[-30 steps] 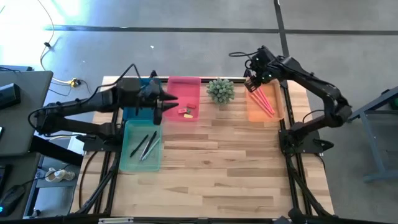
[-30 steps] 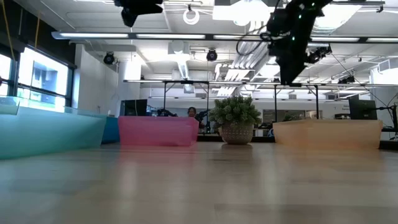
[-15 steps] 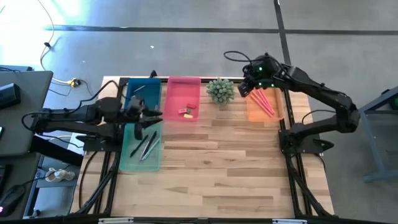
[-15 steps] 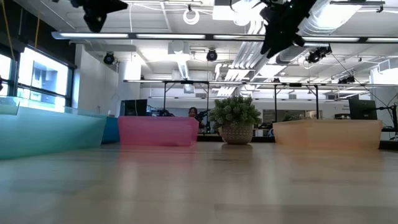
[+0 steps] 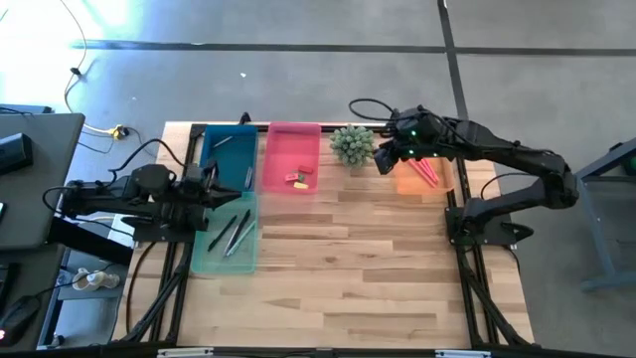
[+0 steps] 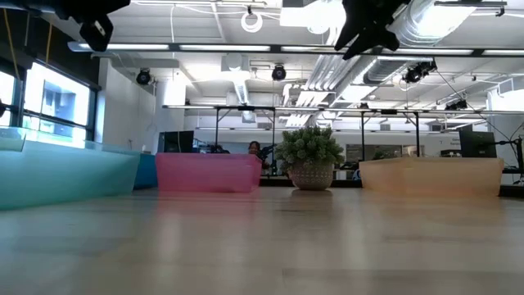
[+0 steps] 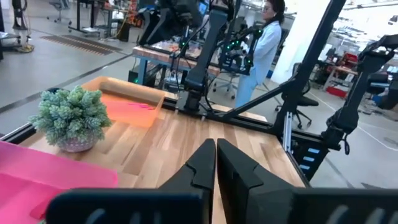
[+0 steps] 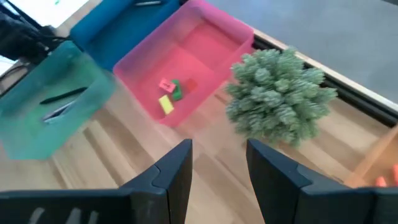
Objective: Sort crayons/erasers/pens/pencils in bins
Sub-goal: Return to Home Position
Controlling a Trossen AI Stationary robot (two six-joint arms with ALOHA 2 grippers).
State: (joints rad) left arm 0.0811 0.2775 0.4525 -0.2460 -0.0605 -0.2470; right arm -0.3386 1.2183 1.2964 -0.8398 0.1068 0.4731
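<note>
Over on the left, the left arm (image 5: 99, 191) is folding back on itself, high over the edge of the table (image 5: 368, 268). The left gripper (image 5: 227, 193) is hanging where the blue bin (image 5: 227, 159) is meeting the teal bin (image 5: 214, 261), its fingers (image 7: 205, 165) pressing together on nothing. A few dark sticks (image 5: 235, 235) are lying slantwise in the teal bin; the thin items in the blue one are too small for me to name. Next along, the pink bin (image 5: 292, 149) is holding the erasers (image 8: 169, 93), red-pink, green and yellow, bunched close together. Past the plant (image 5: 352, 146), the right arm (image 5: 517, 154) is folding back from its base, elbow jutting beyond the table's right side. The right gripper (image 5: 381, 159) is hovering between the plant and the orange bin (image 5: 405, 185), with its fingers (image 8: 177, 168) standing apart and carrying nothing. Salmon-pink pencils (image 5: 425, 171) are lying in the orange bin, its far end hiding under the arm. From table height, both grippers are getting cut off at the top, and the bin walls are screening their contents. Beyond the table, a person (image 7: 261, 37) in a pale coat is standing.
</note>
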